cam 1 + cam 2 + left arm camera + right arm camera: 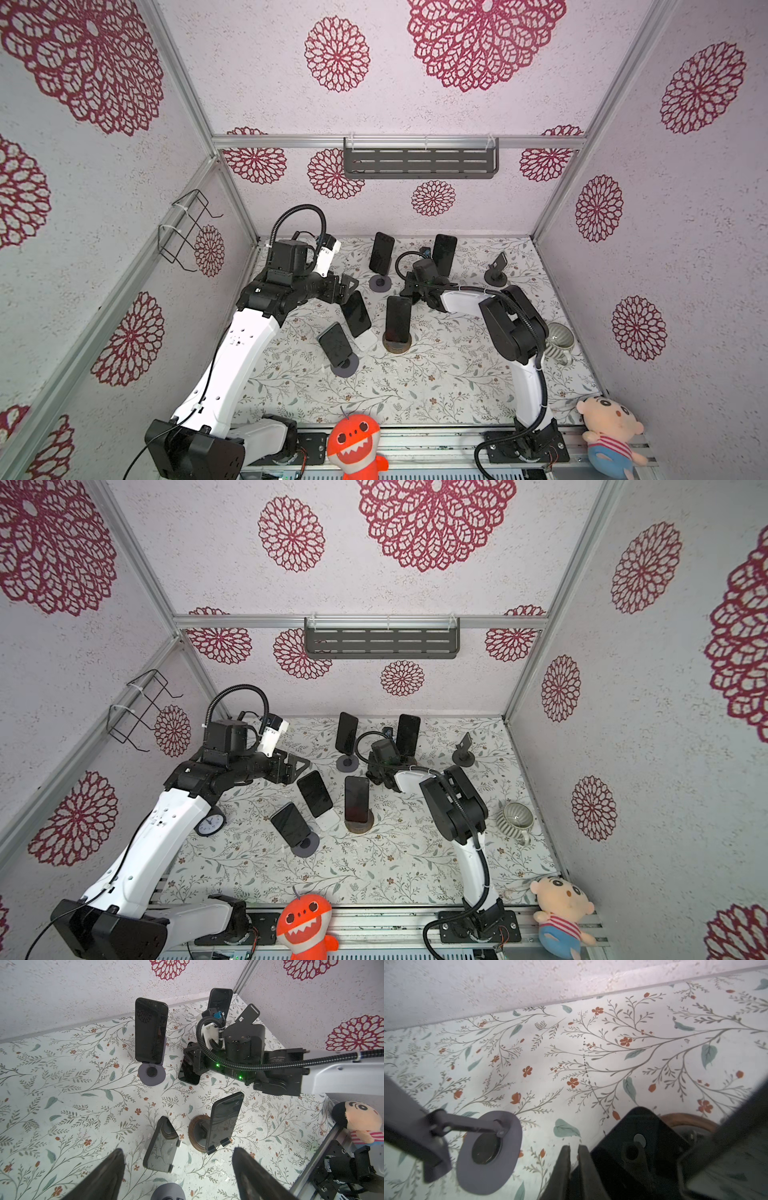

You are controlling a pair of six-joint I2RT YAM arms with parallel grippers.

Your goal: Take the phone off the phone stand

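L jaws wide apart, phone point(161, 1147) on white stand point(368, 340) just ahead of them; approach step, I reckon; next: ease fwd round phone's top edges, close, lift clear of lip; R jaws together, nothing betw them

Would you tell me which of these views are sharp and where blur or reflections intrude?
Both top views: evenly lit, sharp. Left wrist view: sharp, but one phone mirrors the wallpaper. Right wrist view: near things soft, the right hand and grey stand blurred.
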